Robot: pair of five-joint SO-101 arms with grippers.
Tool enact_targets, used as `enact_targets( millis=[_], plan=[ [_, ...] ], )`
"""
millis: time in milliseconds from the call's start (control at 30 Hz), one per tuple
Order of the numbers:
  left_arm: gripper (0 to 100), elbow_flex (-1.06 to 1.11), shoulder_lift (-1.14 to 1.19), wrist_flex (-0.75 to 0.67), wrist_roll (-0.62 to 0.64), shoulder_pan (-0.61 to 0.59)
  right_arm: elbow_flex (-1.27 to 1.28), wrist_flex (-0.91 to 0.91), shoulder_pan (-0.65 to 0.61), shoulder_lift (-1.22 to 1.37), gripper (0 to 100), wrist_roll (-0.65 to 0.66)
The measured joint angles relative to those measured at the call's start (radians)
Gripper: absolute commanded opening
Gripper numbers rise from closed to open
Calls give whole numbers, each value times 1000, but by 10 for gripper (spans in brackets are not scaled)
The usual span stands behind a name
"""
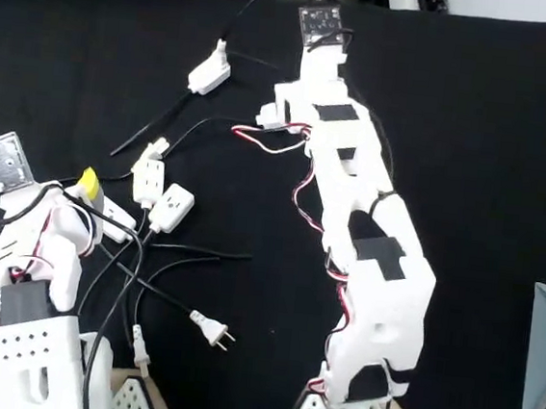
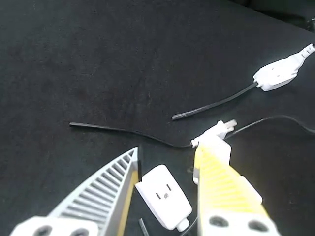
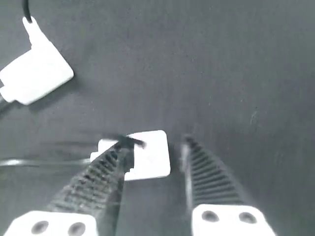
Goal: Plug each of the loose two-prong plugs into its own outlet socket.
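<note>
Black cloth covers the table (image 1: 492, 139). At the high view's lower left, the left gripper (image 2: 170, 150) is partly open, an outlet socket (image 2: 165, 196) lying between its fingers and a two-prong plug (image 2: 219, 130) just past its yellow finger (image 2: 221, 187). At lower centre lies a loose plug (image 1: 212, 330). Toward upper centre, the right gripper (image 3: 158, 142) stands partly open over a white block (image 3: 152, 155).

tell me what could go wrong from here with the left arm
The left gripper stands open over the white socket block, with a two-prong plug at its yellow finger; closing may knock the plug aside.
Black cords cross beside that arm in the high view; moving might snag them.
</note>
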Motion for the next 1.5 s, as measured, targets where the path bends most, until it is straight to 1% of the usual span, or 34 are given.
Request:
enact_targets(
  millis=[100, 200, 367, 567, 700, 867, 1033, 1167, 1233, 1333, 1500],
  plan=[
    [190, 2, 0, 0, 0, 0, 0, 40, -3, -12, 177, 0],
    [189, 2, 0, 0, 0, 0, 0, 123, -28, -75, 177, -3],
    [191, 2, 0, 0, 0, -2, 0, 377, -87, -252, 177, -3],
    [188, 2, 0, -23, 0, -89, 3, 749, -183, -422, 177, -2],
    [188, 2, 0, -28, 0, -106, 115, 868, -276, -534, 177, -2],
    [189, 2, 0, -28, 0, -109, 420, 872, -422, -720, 177, -2],
    [190, 2, 0, -28, 0, -109, 766, 764, -577, -916, 179, -2],
    [190, 2, 0, -28, 0, -109, 973, 667, -657, -973, 180, -12],
    [190, 2, 0, -28, 0, -109, 1022, 621, -681, -973, 180, -32],
    [190, 2, 0, -28, 0, -109, 1028, 571, -723, -945, 178, -49],
    [189, 2, 0, -28, 0, -109, 1028, 482, -787, -832, 178, -80]
  ],
)
